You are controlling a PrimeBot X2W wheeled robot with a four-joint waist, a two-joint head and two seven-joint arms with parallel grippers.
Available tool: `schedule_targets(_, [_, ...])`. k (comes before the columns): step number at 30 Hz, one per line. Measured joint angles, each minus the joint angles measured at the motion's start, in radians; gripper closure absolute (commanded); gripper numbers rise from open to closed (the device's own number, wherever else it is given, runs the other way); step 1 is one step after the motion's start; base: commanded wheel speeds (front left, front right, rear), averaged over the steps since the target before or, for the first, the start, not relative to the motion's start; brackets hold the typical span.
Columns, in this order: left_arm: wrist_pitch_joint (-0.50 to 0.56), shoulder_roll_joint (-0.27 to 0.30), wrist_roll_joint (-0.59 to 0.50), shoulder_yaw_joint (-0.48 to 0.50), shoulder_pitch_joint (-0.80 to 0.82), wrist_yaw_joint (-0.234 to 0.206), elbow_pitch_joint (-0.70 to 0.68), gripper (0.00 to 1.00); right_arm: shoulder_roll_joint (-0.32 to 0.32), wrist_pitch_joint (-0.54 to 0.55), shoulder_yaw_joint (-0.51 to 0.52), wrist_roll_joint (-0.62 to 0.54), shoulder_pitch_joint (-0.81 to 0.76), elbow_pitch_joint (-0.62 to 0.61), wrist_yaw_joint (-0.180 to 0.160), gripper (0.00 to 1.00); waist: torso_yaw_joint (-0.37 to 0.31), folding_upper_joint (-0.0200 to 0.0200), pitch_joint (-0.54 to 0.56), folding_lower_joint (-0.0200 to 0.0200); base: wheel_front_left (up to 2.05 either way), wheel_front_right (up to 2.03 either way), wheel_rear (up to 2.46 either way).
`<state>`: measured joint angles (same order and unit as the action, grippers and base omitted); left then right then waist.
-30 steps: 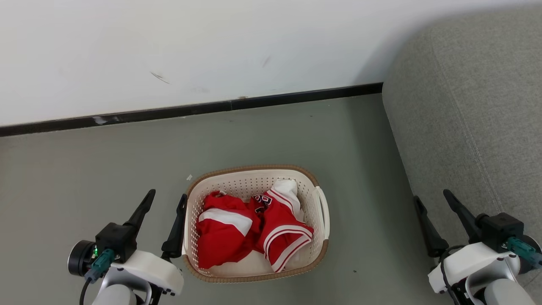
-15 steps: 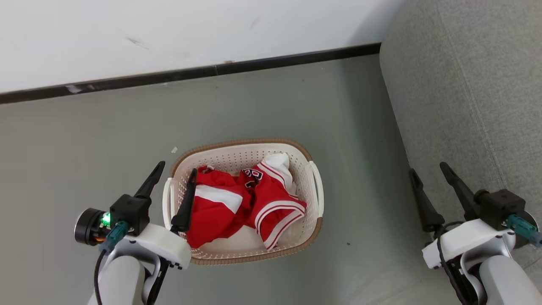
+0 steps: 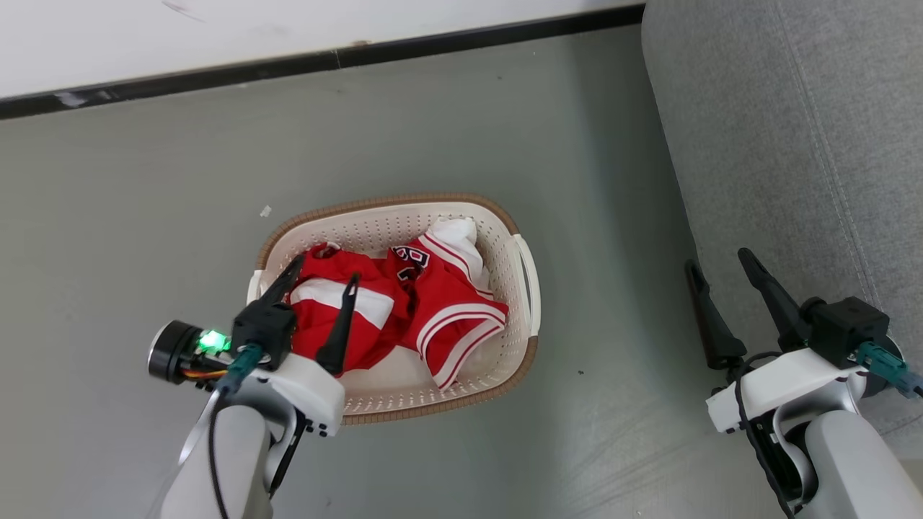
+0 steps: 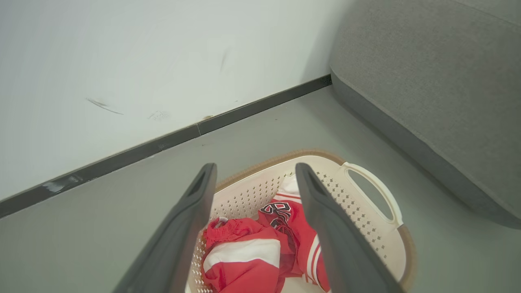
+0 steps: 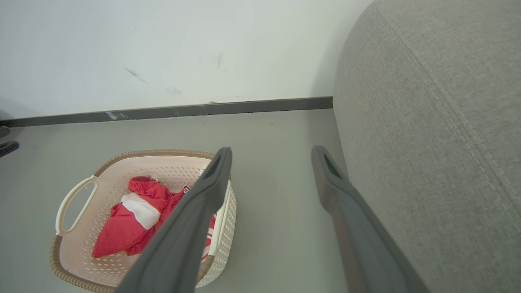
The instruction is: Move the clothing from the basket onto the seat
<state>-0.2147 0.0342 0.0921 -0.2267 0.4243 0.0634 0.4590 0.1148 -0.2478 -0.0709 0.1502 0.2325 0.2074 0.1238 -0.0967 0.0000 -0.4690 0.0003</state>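
**Both grippers open; the clothing lies in the basket**

In the head view my left gripper (image 3: 327, 268) is at the lower left of the frame. Its two dark fingers are spread wide and hold nothing. Their tips are over the left end of the laundry basket (image 3: 505, 234), above the red clothing (image 3: 447, 306); I cannot tell whether they touch the fabric.

The basket stands on the grey floor (image 3: 433, 115) at the middle of the frame. The clothing lies crumpled inside it: red garments with white stripes, one with black-and-white lettering and a white part toward the upper edge of the pile.

My right gripper (image 3: 718, 258) is at the lower right, also spread open and empty. Its fingers are just beside the edge of the grey sofa seat (image 3: 793, 108), which runs down the right side of the frame. A strip of floor separates the basket from the seat. A dark baseboard (image 3: 433, 45) crosses the top of the frame.
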Motion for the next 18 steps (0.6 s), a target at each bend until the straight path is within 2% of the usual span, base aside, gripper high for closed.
schedule_targets(4, [0.029,-0.002,-0.049,-0.033,0.034,-0.019,0.003,0.0,-0.011,0.0,-0.004,0.004,0.003,0.0,0.0,0.0,-0.01,0.0,-0.031,0.0,0.0,0.0,0.0])
schedule_targets(14, [0.121,-0.001,-0.049,-0.071,0.097,-0.028,0.051,0.0,-0.025,0.0,-0.012,0.018,0.049,-0.001,0.0,0.0,-0.04,0.0,-0.097,0.0,0.0,0.0,0.0])
schedule_targets(18, [0.162,-0.001,-0.049,-0.089,0.102,-0.044,0.067,0.0,-0.028,0.0,-0.021,0.026,0.064,-0.005,0.0,0.0,-0.056,0.0,-0.124,-0.0001,0.0,0.0,0.0])
